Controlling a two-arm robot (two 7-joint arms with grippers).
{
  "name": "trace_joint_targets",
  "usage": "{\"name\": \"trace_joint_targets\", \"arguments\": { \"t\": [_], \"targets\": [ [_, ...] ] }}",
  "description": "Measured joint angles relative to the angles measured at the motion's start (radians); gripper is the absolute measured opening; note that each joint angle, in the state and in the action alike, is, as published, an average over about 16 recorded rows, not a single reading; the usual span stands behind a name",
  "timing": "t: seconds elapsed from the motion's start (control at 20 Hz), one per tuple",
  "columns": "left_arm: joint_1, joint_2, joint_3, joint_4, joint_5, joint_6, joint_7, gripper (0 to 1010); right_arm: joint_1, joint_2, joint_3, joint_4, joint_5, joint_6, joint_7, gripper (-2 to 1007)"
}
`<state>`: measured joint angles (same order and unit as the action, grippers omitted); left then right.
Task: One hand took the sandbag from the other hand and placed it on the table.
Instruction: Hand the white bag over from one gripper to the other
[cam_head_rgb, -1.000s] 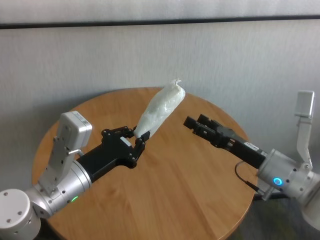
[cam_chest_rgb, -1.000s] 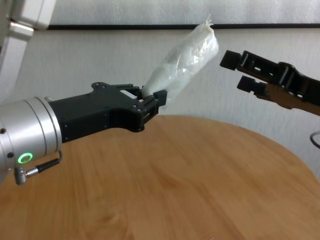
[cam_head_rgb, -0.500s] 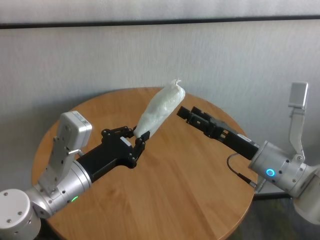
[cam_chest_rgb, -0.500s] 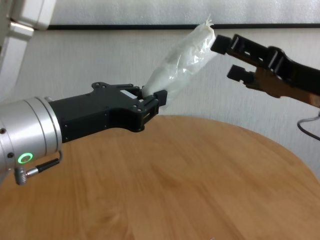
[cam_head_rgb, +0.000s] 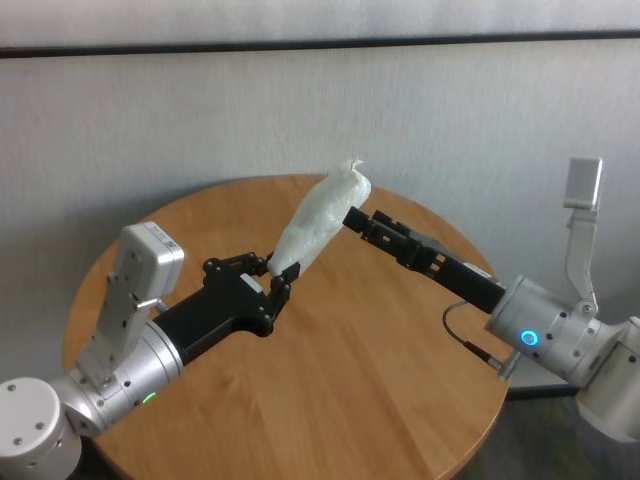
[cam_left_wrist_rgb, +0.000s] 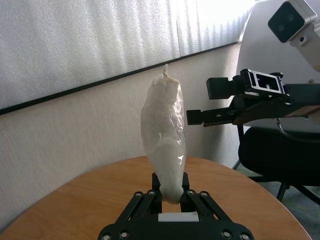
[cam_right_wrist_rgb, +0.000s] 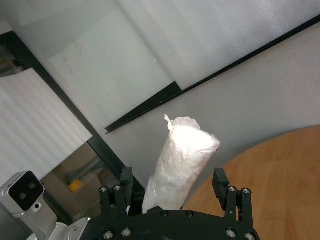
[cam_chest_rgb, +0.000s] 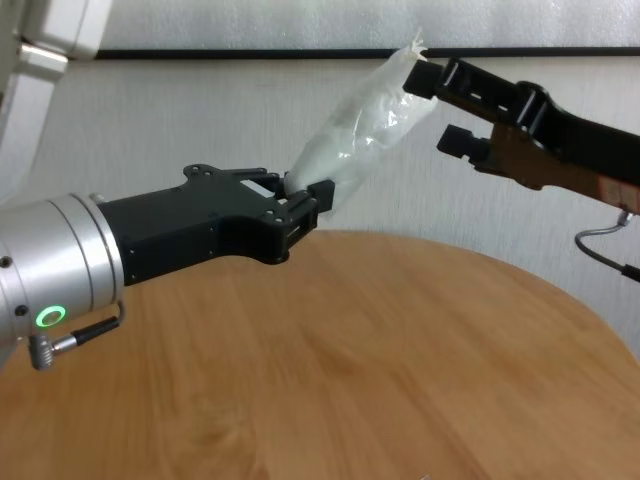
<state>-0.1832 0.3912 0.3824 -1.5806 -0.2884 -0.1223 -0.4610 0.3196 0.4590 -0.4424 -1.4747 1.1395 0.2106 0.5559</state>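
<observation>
My left gripper (cam_head_rgb: 278, 278), the one with the green ring light, is shut on the lower end of the white sandbag (cam_head_rgb: 318, 225) and holds it tilted upward above the table (cam_head_rgb: 380, 380). My right gripper (cam_head_rgb: 358, 222), with the blue ring light, is open, with its fingertips at the bag's upper end. In the right wrist view the sandbag (cam_right_wrist_rgb: 180, 165) stands between the spread fingers of the right gripper (cam_right_wrist_rgb: 172, 187). The chest view shows the right gripper (cam_chest_rgb: 435, 108) open beside the bag's (cam_chest_rgb: 365, 130) twisted tip, and the left gripper (cam_chest_rgb: 305, 205) clamped below.
The round wooden table (cam_chest_rgb: 350, 380) lies under both arms. A pale wall with a black strip is behind. A black chair (cam_left_wrist_rgb: 280, 155) stands past the table's edge on the right arm's side. A black cable (cam_head_rgb: 470, 340) loops at the right wrist.
My right gripper has moved left and up toward the sandbag; its open fingers now reach the bag's upper end. The left gripper and the bag have not moved.
</observation>
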Motion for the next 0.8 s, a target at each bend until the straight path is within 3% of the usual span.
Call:
{"name": "trace_joint_targets", "arguments": {
  "t": [0.8],
  "targets": [
    [0.000, 0.000, 0.000, 0.000, 0.000, 0.000, 0.000, 204, 0.061, -0.023, -0.048, 0.052, 0.029, 0.006, -0.024, 1002]
  ]
}}
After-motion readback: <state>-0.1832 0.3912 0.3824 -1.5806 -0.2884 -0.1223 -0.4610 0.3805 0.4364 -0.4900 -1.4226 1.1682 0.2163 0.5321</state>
